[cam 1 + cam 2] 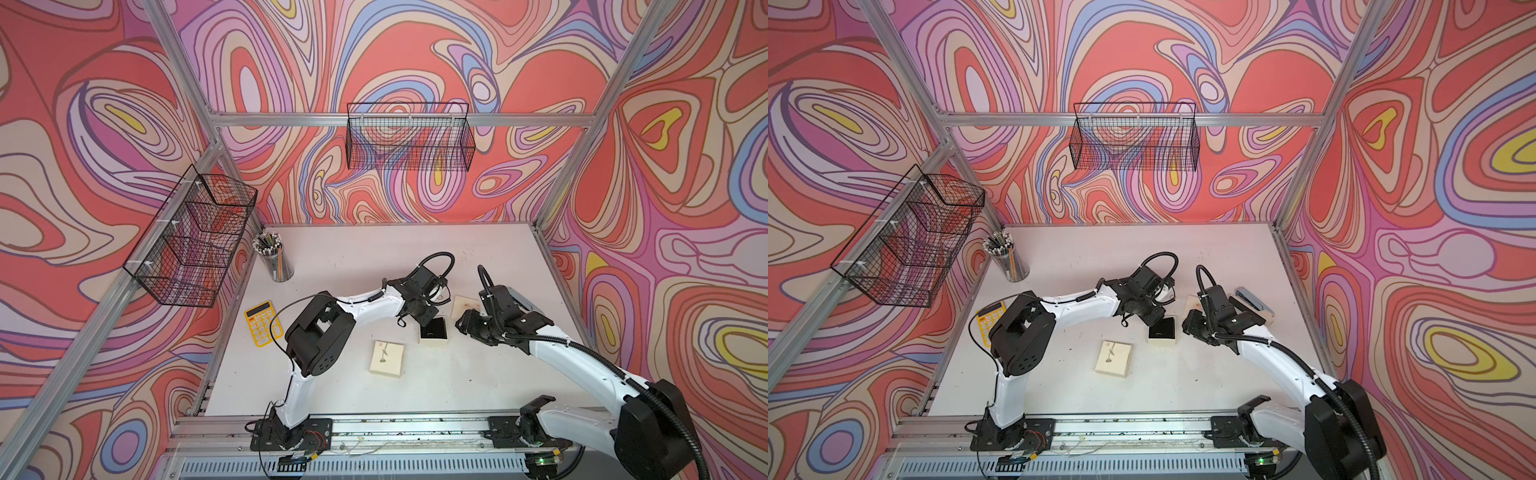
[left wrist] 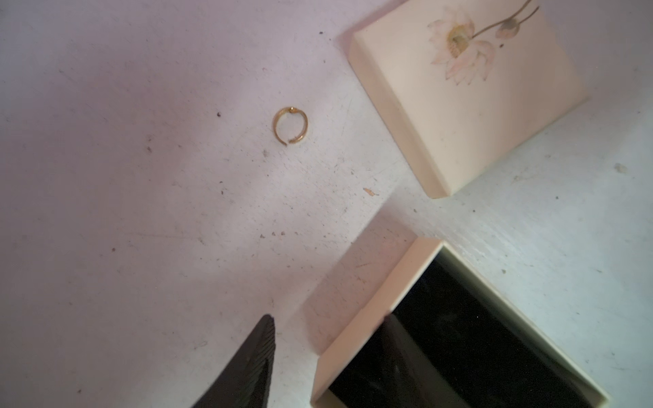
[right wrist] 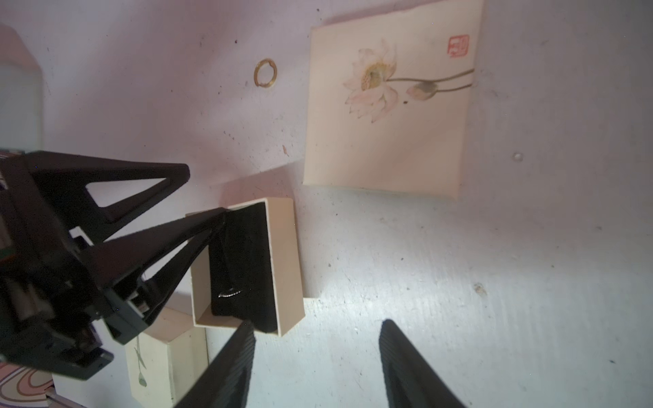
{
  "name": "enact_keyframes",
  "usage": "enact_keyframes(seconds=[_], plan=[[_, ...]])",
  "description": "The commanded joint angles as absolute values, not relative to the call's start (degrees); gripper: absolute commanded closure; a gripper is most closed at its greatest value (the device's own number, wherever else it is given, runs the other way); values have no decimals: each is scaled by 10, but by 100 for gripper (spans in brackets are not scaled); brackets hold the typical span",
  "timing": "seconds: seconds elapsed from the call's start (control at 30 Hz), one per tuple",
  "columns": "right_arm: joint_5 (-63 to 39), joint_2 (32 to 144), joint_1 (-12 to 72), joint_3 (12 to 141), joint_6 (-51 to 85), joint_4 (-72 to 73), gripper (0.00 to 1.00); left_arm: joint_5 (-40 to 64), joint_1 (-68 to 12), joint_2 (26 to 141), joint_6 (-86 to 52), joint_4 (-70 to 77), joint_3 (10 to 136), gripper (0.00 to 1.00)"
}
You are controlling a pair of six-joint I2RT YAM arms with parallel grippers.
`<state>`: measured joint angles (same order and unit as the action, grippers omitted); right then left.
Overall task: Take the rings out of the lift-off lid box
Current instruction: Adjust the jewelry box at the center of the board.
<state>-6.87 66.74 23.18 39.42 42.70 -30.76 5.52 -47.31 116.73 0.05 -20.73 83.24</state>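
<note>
On the tabletop (image 3: 459,282) the left jaws stand spread astride a wall of the open lift-off lid box (image 3: 282,268), one finger inside. The right jaws hover spread and empty beside it. Closing there would likely pinch cardboard and tip the box. Its lotus lid (image 3: 388,141) lies apart. A tip could fling the silvery ring (image 3: 229,293) off the black insert (image 3: 243,254). The gold-toned ring (image 2: 290,125) already lies on the tabletop.
</note>
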Motion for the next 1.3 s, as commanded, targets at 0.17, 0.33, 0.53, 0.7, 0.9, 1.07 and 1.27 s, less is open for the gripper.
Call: enact_keyframes(seconds=[0.17, 0.33, 0.53, 0.7, 0.9, 1.07, 1.27], plan=[[-49, 662, 229, 390, 421, -320, 41, 50, -478, 1187, 24, -212, 843, 54], [-46, 668, 229, 395, 420, -321, 41, 40, -482, 1193, 26, -214, 842, 58], [-38, 665, 229, 398, 416, -329, 42, 27, -487, 1200, 25, -214, 845, 65], [-35, 657, 229, 401, 416, -335, 42, 13, -487, 1201, 8, -219, 848, 82], [-46, 660, 229, 398, 427, -323, 43, -9, -487, 1197, -22, -230, 849, 87], [-62, 664, 229, 406, 434, -318, 45, -49, -487, 1198, -66, -280, 863, 93], [-90, 678, 232, 425, 444, -296, 55, -83, -486, 1185, -171, -326, 859, 94]])
